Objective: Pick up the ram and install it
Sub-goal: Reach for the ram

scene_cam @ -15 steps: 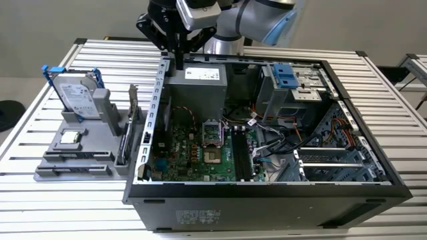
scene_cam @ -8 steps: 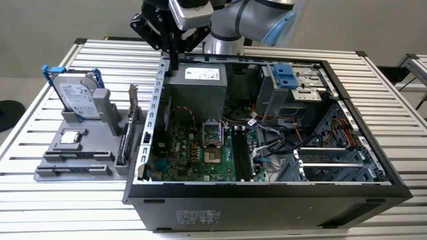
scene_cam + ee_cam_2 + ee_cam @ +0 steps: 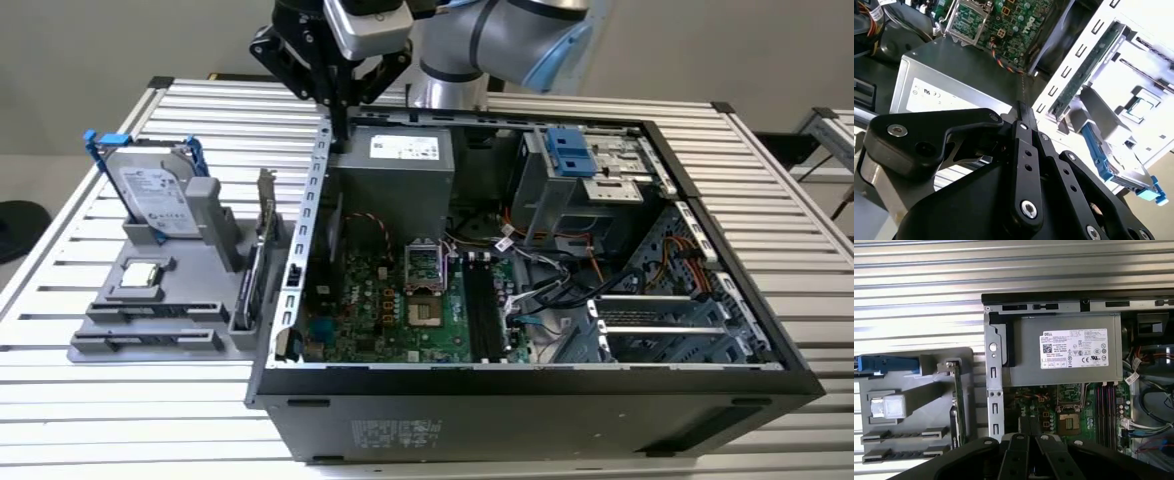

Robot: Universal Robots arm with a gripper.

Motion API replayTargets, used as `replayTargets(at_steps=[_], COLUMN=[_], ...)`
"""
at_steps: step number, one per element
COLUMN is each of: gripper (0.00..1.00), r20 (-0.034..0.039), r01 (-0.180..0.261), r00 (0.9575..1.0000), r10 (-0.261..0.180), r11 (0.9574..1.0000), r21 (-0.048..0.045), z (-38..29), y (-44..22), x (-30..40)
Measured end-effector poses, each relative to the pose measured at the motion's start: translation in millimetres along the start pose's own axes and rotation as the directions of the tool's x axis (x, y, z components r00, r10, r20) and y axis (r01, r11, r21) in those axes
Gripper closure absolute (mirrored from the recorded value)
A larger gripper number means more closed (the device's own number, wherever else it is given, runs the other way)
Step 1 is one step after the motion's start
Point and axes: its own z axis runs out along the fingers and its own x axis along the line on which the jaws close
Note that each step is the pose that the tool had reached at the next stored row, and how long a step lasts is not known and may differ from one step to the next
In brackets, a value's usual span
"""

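My gripper hangs over the far corner of the open computer case on the exterior view's left, just above the grey power supply. Its black fingers are pressed together with nothing between them, as both wrist views show. On the grey holder beside the case, two front slots each carry a thin dark strip on edge. These look like the ram, though I cannot tell for sure. The black memory slots run along the motherboard beside the CPU socket.
The holder also carries a hard drive in a blue frame, a small silver CPU chip and an upright expansion card. Cables and a drive cage crowd the case's right half on the exterior view. The slatted table surrounds everything.
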Motion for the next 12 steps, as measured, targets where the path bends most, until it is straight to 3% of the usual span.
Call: replayTargets(at_steps=[12], gripper=[1.00], r20=[0.0001], r01=[0.000], r00=[1.0000], r10=[0.000], r11=[1.0000], r21=[-0.0001], z=[-0.2], y=[-0.8], x=[11.6])
